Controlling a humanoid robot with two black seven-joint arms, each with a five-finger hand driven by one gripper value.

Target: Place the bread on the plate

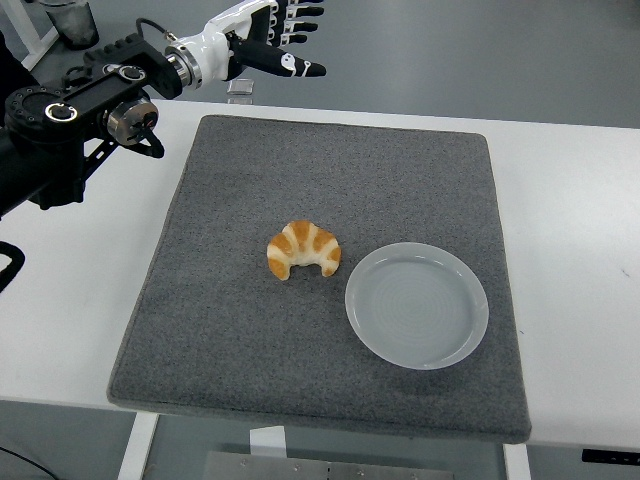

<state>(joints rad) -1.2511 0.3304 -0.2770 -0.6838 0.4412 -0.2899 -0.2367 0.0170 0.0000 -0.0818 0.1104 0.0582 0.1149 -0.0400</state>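
A grey mat covers most of the white counter, and everything else is placed here by reference to that mat.

The bread, a croissant with pale and golden-brown bands, lies near the mat's middle, a little toward its left half. Its curved back faces the far edge and its two tips point toward the near edge. Nothing touches it.

The plate, round and pale grey, sits on the mat's right half, nearer the near edge than the bread is. It holds nothing. The bread lies just beside the plate's upper-left rim, with a narrow strip of mat showing between them.

The left hand hangs in the air beyond the mat's far-left corner, well apart from both bread and plate. Its fingers are stretched out and spread, pointing to the right, and they hold nothing. The black left arm reaches in from the left side, passing over the bare counter to the left of the mat.

A small clear object shows just past the counter's far edge, below the hand; what it is cannot be told. The right arm does not show.
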